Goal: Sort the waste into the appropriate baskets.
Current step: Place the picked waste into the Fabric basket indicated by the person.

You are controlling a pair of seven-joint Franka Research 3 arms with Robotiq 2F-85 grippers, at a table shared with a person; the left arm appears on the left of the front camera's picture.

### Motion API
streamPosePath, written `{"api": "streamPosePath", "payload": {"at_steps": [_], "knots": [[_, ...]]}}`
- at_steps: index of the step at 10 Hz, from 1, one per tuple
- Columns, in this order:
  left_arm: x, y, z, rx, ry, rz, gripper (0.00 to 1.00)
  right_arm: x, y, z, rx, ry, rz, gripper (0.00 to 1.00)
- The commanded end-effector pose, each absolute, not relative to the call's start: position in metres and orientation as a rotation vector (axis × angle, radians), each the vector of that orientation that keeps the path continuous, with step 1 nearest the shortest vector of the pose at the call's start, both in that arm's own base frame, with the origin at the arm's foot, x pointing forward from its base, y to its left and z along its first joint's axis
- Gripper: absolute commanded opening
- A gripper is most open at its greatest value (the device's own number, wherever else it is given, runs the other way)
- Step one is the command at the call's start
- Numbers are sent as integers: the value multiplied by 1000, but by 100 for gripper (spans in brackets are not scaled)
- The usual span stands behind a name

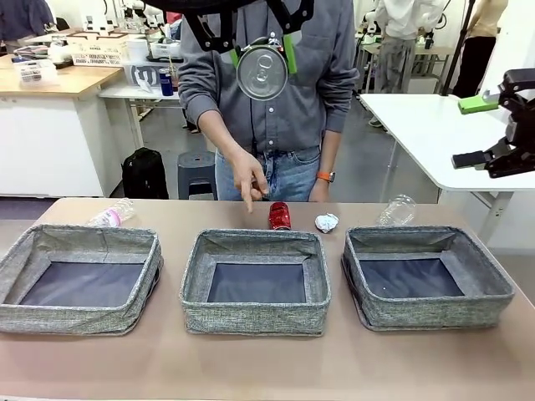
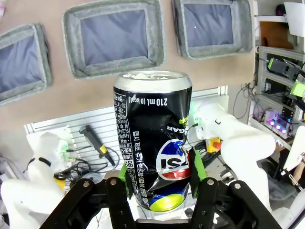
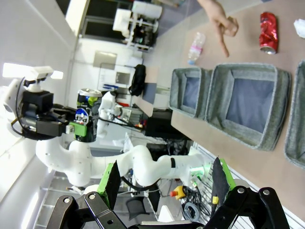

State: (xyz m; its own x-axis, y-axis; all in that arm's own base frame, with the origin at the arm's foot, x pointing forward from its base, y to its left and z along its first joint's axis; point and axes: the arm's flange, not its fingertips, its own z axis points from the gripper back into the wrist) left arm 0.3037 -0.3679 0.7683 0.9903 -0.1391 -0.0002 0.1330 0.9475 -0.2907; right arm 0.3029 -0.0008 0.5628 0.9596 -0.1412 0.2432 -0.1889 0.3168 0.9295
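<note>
We hold the dark can [image 1: 262, 73] high over the surface [image 1: 267, 368], clamped between our left fingers [image 1: 290, 50]. Behind three baskets [image 1: 255, 313] lie a red can [image 1: 279, 215], a foil ball [image 1: 326, 222] and two bottles [image 1: 112, 215]. A person's hand [image 1: 249, 180] points near the red can. Our right fingers [image 1: 476, 104] stand wide, empty.

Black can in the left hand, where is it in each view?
Front: black can end-on, top centre, in the left hand.
Left wrist: the can, centre, close up.
Right wrist: the can, small, left of centre.
Shared landmark: middle basket.
</note>
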Motion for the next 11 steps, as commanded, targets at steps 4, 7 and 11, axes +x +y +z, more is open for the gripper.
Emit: {"api": "streamPosePath", "payload": {"at_steps": [4, 7, 11], "knots": [[302, -365, 771, -293, 11, -129, 52, 305, 1, 564, 1272, -324, 49, 100], [304, -368, 768, -294, 21, -138, 52, 305, 1, 564, 1272, -324, 49, 100], [321, -362, 648, -223, -35, -222, 52, 305, 1, 564, 1272, -324, 49, 100]]}}
